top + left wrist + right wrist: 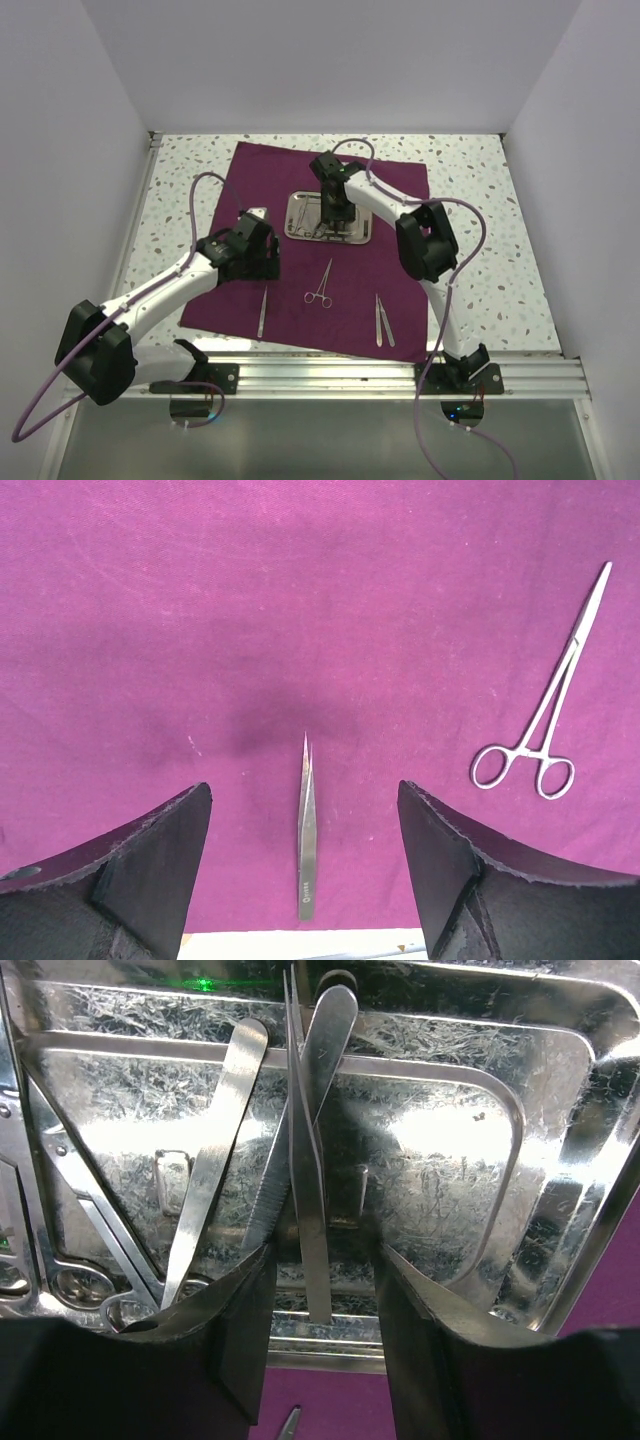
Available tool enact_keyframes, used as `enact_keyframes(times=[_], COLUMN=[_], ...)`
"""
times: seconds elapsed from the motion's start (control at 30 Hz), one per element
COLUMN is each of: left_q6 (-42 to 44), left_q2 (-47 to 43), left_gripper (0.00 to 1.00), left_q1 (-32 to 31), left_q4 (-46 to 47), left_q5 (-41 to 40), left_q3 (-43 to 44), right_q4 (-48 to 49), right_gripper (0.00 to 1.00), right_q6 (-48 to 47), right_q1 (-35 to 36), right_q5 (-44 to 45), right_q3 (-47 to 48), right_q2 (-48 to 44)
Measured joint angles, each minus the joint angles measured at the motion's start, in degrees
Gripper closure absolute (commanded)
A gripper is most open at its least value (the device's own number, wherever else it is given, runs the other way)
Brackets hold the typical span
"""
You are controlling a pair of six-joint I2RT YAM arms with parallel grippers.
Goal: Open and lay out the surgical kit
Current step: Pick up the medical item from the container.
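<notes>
While poised inside shiny rectangular steel tray [450,1160], straddles slim silver tweezers [312,1190] with right gripper [318,1255] parted, unclamped. Holds left gripper [305,788] spread above pointed tweezers [306,840] on dark purple cloth [300,600].

Speckled terrazzo tabletop [500,262] boxed in by plain white walls [330,60]

Tabletop [480,200], white with grey and dark speckles, flat, exposed along back, left and right margins. Metal edge strip [137,225] on left side of tabletop, running front to back. Aluminium rail [330,375], silver, slotted, laid side to side across near edge of tabletop. Grey glossy panel [330,440] just below rail. Back wall [330,60], left wall [50,180], right wall [600,180]: plain white, matte, enclosing tabletop on three sides. Pale strip [300,945] at bottom of left wrist view, identity not discernible.
</notes>
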Motion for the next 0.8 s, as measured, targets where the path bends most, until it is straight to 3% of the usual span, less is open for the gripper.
enact_keyframes(times=[0.1, 0.13, 0.3, 0.37, 0.8], left_q6=[0.4, 0.5, 0.9, 0.9, 0.9], left_q2=[0.0, 0.0, 0.0, 0.0, 1.2], left_gripper=[0.21, 0.21, 0.21, 0.21, 0.21], left_q1=[0.0, 0.1, 0.7, 0.8, 1.1], left_q4=[-0.2, -0.3, -0.6, -0.8, -1.1], left_q5=[0.0, 0.0, -0.2, -0.3, -0.7], left_q3=[0.0, 0.0, 0.0, 0.1, 2.6], right_q4=[-0.6, -0.7, -1.0, -1.1, -6.4], right_gripper=[0.59, 0.67, 0.84, 1.00, 1.00], right_q6=[0.0, 0.0, 0.0, -0.1, -3.2], right_q1=[0.0, 0.0, 0.0, 0.0, 0.0], right_q5=[0.7, 1.0, 2.3, 2.7, 6.8], right_q3=[1.6, 2.2, 3.7, 3.8, 5.0], right_q2=[1.1, 1.5, 2.5, 2.6, 2.6])
